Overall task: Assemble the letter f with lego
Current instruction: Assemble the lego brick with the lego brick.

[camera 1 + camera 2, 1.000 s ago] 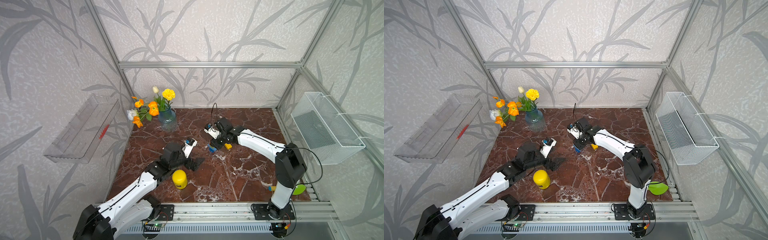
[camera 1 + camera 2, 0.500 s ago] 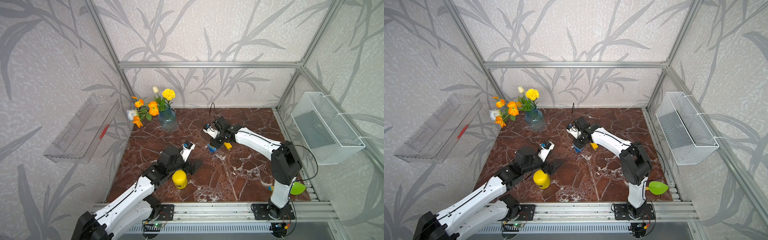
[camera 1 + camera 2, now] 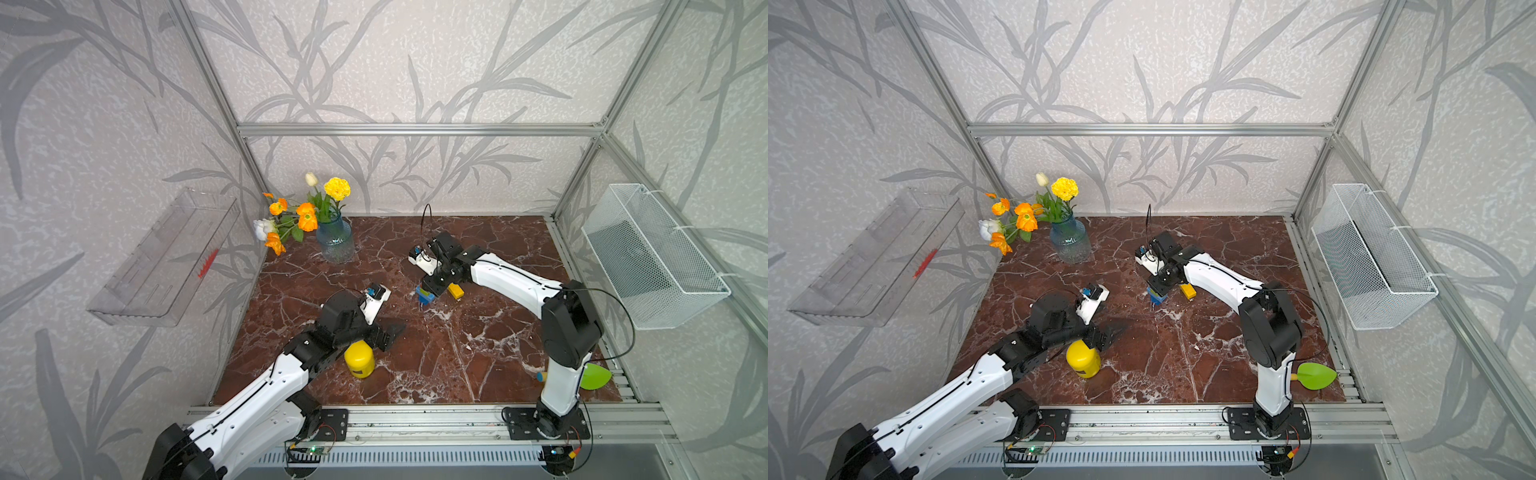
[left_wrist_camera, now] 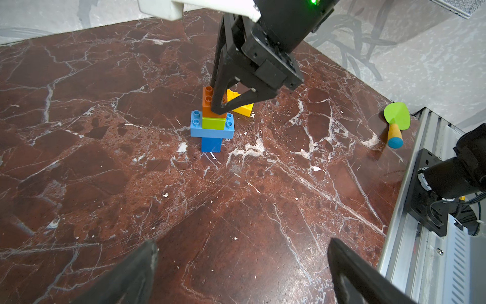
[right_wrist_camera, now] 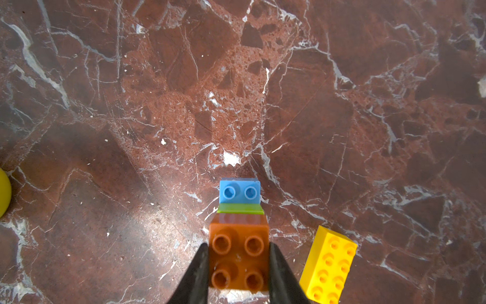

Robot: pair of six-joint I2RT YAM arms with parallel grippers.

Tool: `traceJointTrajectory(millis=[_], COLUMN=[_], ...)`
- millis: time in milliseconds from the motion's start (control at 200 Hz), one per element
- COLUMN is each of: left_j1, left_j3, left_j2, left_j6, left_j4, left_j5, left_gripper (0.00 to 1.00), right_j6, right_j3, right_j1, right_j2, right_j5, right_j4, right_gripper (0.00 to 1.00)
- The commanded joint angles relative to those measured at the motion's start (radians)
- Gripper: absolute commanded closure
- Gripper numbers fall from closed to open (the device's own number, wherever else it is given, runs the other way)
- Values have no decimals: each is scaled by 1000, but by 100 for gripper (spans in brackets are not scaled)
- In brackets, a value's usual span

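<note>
A small lego stack point(image 4: 211, 144) stands upright on the marble. It has a dark-blue foot, a light-blue bar point(image 4: 196, 126), a green brick point(image 4: 213, 123) and an orange brick point(image 5: 238, 252) on top. My right gripper point(image 5: 238, 260) comes down from above and is shut on the orange brick's two sides. A long yellow brick point(image 5: 328, 263) lies loose on the table just beside the stack point(image 3: 424, 295). My left gripper point(image 4: 243, 246) hovers open and empty, well short of the stack and nearer the table's front point(image 3: 388, 334).
A yellow cylinder point(image 3: 359, 359) stands right under my left wrist. A blue vase of flowers point(image 3: 334, 243) is at the back left. A green leaf-shaped tool point(image 3: 594, 376) lies at the front right by the right arm's base. A wire basket point(image 3: 652, 257) hangs on the right wall.
My left arm has drawn back a little toward the front, closer to the yellow cylinder. The right gripper has stayed shut on the stack's orange top.
</note>
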Motion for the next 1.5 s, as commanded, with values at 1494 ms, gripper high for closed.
traceJointTrajectory(millis=[1494], left_j1=[-3], left_j3=[-21], left_j2=[-19], left_j6=[13], left_j4=[13], left_j5=[49], left_gripper=[1], right_j6=[55], right_j3=[-61], right_j1=[2], right_j2=[122], right_j5=[-19], right_j4=[-100], right_gripper=[73])
